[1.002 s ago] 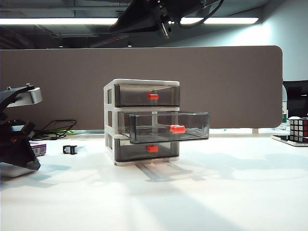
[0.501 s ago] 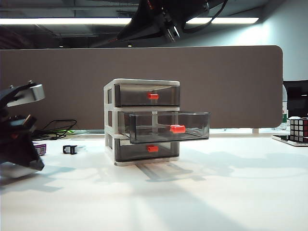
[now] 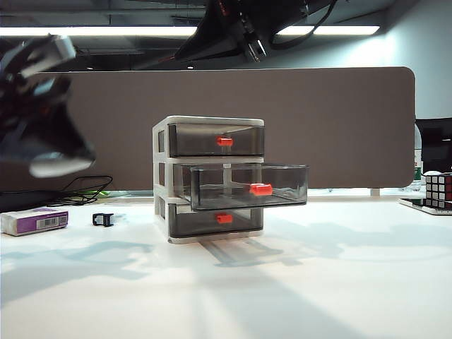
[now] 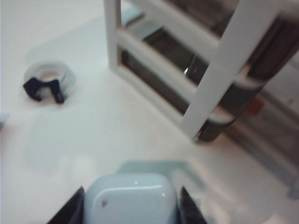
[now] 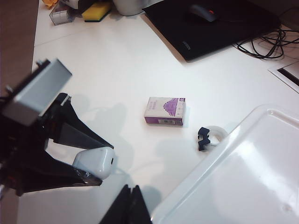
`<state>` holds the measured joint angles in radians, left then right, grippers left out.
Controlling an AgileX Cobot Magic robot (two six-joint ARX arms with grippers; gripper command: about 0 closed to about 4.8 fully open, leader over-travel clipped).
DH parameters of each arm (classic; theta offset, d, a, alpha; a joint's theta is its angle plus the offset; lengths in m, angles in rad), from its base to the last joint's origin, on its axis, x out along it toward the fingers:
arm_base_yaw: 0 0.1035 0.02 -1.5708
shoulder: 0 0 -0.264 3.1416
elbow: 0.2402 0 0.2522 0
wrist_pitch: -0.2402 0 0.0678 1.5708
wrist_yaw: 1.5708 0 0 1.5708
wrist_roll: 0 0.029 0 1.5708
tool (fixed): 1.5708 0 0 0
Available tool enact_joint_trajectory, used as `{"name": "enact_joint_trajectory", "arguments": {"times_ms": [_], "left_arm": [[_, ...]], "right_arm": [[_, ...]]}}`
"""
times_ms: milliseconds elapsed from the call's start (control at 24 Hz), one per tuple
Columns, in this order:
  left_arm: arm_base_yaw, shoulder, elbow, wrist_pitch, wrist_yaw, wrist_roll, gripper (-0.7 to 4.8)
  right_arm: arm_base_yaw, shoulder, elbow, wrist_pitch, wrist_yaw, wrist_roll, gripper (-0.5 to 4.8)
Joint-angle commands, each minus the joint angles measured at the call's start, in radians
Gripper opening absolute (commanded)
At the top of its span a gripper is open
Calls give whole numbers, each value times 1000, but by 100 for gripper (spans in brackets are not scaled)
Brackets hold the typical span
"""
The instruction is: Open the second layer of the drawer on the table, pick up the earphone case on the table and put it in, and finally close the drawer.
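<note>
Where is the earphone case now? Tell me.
The earphone case sits clamped in the left end effector, lifted above the table left of the drawer.

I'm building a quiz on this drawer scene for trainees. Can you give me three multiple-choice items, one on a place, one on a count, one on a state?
1. Where is the earphone case?
A. in the top tray
B. between the jaws of the left gripper
C. lying beside the purple-and-white box

2. How many red-orange handles show on the drawer?
A. two
B. three
C. four

3. What state is the second layer in?
A. pulled out
B. pushed fully in
C. taken out of the frame

Answers: 1 B, the left wrist view shows the white case clamped between the dark jaws above the table. 2 B, one handle per tray in the exterior view. 3 A, the middle tray juts forward of the other two. The right gripper, jaws together, is above the unit.
</note>
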<state>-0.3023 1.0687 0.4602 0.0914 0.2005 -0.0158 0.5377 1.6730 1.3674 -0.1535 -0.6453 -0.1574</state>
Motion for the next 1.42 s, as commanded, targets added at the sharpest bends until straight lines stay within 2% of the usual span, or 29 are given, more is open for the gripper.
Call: {"name": "enact_joint_trajectory", "arguments": {"times_ms": [42,209,376,668,835,1002,1252,1294,1336,1419], "left_arm": [[-18,-2,77,-24,70,-19,79],[-78,-1,123,-24,64,-18,79],[-204,31,180,-18,11,-10,79],[-289,142,240,27,13,-19,79],[-350,212,264,98,4,-21,79],[-388,283,287,158,-6,-40,79],[-388,370,314,228,-5,-53,80],[-388,380,314,238,-5,-64,98],[-388,385,314,238,-5,-64,163],[-388,385,314,236,-6,-63,198]], "right_arm": [[1,-5,4,7,0,1,-5],[1,-5,4,9,0,1,-5],[0,-4,4,10,32,0,-5],[0,-4,4,13,53,1,-5],[-5,-4,4,17,104,1,-5],[-14,-3,4,16,108,1,-5],[-19,0,4,18,112,2,-5],[-19,2,4,17,112,2,-5],[-19,7,4,18,112,2,-5],[-19,13,4,19,114,2,-5]]}}
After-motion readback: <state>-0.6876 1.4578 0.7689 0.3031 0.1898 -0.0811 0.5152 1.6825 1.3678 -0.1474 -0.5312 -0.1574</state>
